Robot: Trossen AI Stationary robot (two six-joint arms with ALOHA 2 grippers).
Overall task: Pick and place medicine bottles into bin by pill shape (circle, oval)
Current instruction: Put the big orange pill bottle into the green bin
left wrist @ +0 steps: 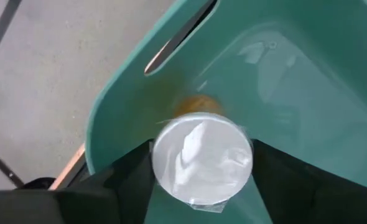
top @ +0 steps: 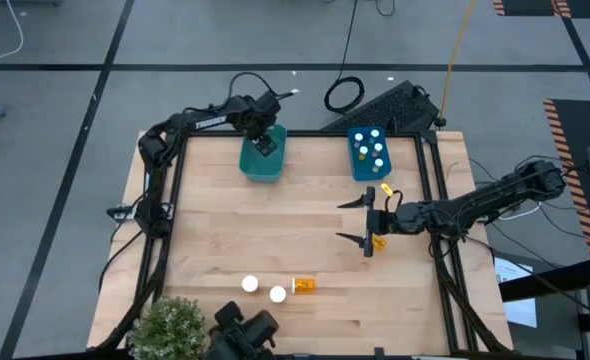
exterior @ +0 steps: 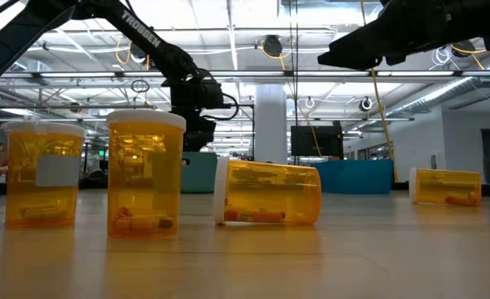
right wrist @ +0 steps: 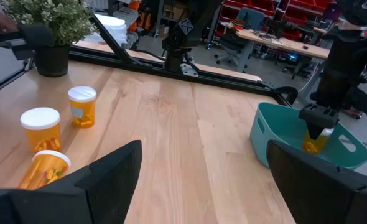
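The wooden surface (top: pixel 275 210) carries a teal bin (top: pixel 262 160) and a blue bin (top: pixel 372 155) along its far edge. The left end effector (top: pixel 264 140) is opening around a medicine bottle (left wrist: pixel 202 158) over the teal bin, long axis vertical, white cap toward the wrist. The right end effector (top: pixel 362 222) hovers mid-surface with fingers spread wide; a small bottle (top: pixel 379 241) lies just beside it. Near the front edge, two bottles (top: pixel 250 285) (top: pixel 277 294) stand upright and a third bottle (top: pixel 304 286) lies on its side. A potted plant (top: pixel 170 325) sits at the front corner.
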